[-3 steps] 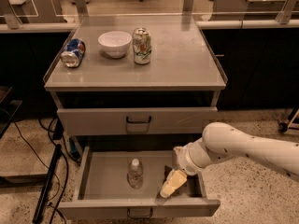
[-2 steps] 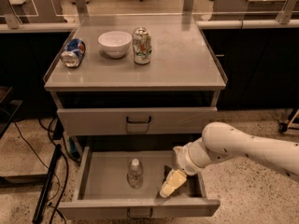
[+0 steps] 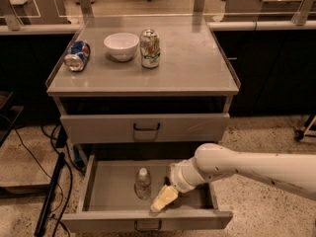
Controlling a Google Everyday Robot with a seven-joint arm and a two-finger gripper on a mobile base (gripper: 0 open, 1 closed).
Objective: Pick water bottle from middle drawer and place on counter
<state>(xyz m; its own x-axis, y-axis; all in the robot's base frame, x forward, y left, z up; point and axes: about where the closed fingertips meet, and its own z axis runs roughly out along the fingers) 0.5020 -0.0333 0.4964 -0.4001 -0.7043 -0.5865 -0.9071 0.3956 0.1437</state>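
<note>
The water bottle (image 3: 143, 183), clear with a white cap, stands upright in the open middle drawer (image 3: 103, 191), left of its centre. My gripper (image 3: 163, 199) hangs inside the drawer, just right of the bottle and a little nearer the front, not touching it. My white arm reaches in from the right. The grey counter (image 3: 192, 63) is the cabinet top above the drawers.
On the counter stand a white bowl (image 3: 121, 45), an upright green-and-white can (image 3: 150, 48) and a blue can (image 3: 77, 56) lying on its side at the left. A shut drawer (image 3: 145, 128) with a dark handle sits above the open one. Cables lie on the floor at left.
</note>
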